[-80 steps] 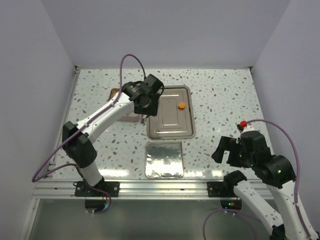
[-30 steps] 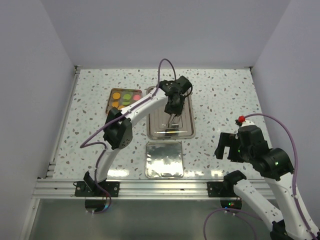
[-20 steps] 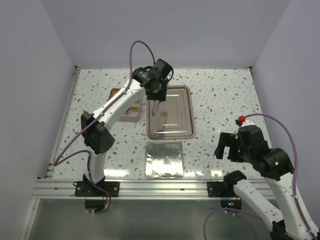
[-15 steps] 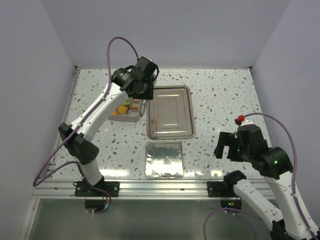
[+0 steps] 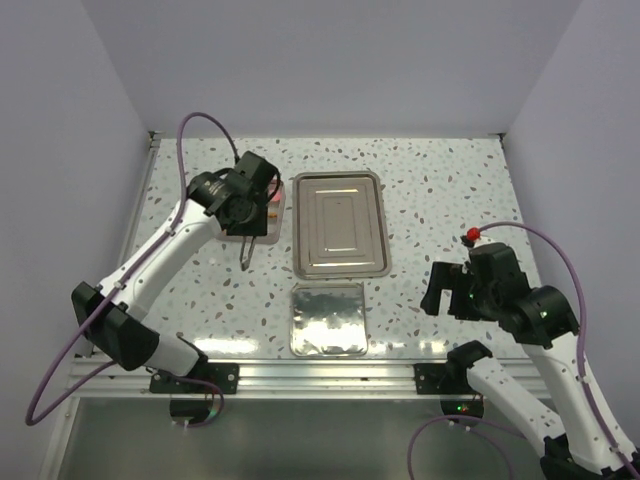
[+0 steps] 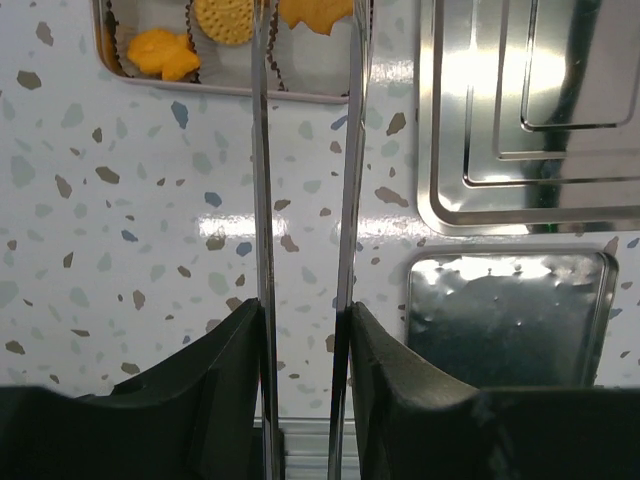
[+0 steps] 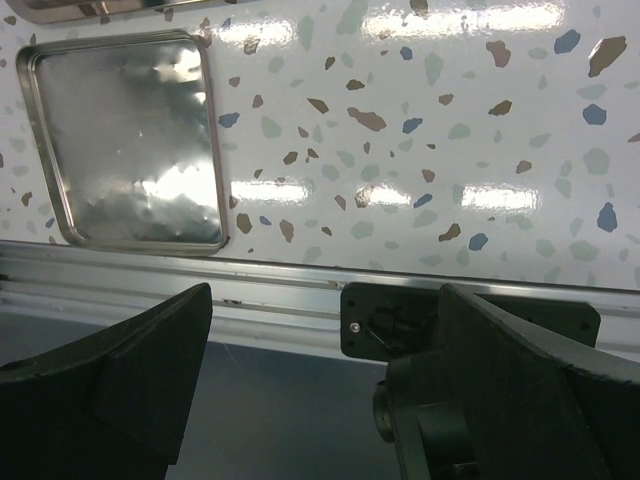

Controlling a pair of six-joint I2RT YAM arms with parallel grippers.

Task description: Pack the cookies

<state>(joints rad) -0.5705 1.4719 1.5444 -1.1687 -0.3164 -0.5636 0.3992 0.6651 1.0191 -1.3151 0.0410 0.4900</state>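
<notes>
The cookies [image 6: 160, 55] lie in paper cups in a small tray [image 6: 200, 88] at the top of the left wrist view: an orange leaf-shaped one, a round yellow one [image 6: 225, 18] and another orange one [image 6: 315, 12]. My left gripper [image 6: 305, 320] is shut on metal tweezers [image 6: 262, 200], whose two blades stand apart and run up over the tray's near rim; their tips are out of frame. In the top view the left gripper [image 5: 246, 228] hides most of the cookie tray [image 5: 268, 232]. My right gripper [image 7: 300, 390] is open and empty above the table's near edge, also in the top view [image 5: 447, 292].
A large empty steel tray [image 5: 340, 225] lies right of the cookie tray and also shows in the left wrist view [image 6: 530, 110]. A small square steel lid [image 5: 328, 318] lies in front of it, seen in both wrist views [image 6: 510, 315] [image 7: 125, 150]. The aluminium rail [image 5: 320, 375] runs along the near edge.
My left arm swung from over the steel tray back left to the cookie tray. The orange cookie that lay in the steel tray is gone from it. The right arm barely shifted.
</notes>
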